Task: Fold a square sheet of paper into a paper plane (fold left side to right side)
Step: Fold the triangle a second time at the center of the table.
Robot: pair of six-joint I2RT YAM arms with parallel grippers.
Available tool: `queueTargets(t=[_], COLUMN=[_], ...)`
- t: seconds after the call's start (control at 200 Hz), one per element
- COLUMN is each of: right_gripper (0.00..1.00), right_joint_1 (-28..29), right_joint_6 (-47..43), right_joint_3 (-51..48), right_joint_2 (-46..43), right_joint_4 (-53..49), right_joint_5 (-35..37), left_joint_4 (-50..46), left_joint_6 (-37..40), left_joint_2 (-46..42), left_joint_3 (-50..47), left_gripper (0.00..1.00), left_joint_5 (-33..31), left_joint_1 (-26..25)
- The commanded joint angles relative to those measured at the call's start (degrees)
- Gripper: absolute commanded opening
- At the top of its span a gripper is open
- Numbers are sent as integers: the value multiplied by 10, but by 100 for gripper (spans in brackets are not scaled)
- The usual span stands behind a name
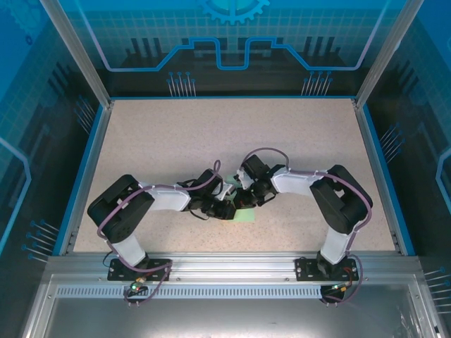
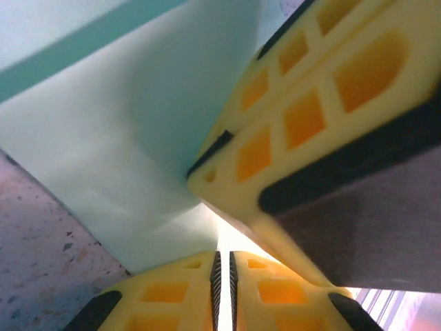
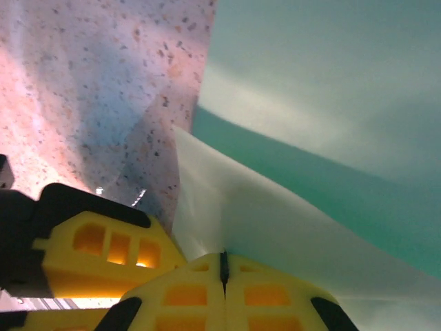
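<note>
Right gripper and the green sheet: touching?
Touching. In the right wrist view, the right gripper has its jaws shut on a lifted flap of the sheet of paper, which runs straight into the fingertips.

Top view bright, even; wrist views close, blurred, backlit.

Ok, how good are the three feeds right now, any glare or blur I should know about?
Top external: sharp and evenly lit, though the arms cover most of the sheet of paper. Left wrist: too close, paper soft, with a blown-out white streak just above the left gripper. Right wrist: paper blurred, pink cast and a dark shadow on the table.
</note>
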Motion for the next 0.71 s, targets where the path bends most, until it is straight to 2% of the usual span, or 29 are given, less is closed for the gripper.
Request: queueTargets(t=[0.0,0.375,0.7], right_gripper=[5,5,5], right_joint_1=[7,-11,-58], right_joint_6=[-7,-47,-88], right_joint_3=[13,24,42], right_joint_2=[16,28,39], right_joint_4=[-49,-110,-134], right_joint_5=[21,65,90], left_joint_4=[-32,-41,-37], left_joint_6=[6,8,7], left_joint_2=[30,39,41], left_joint_3=[-19,-20,-23], left_gripper=[16,15,15], left_joint_5=[-21,-29,-27], left_joint_1=[-9,-10,-10])
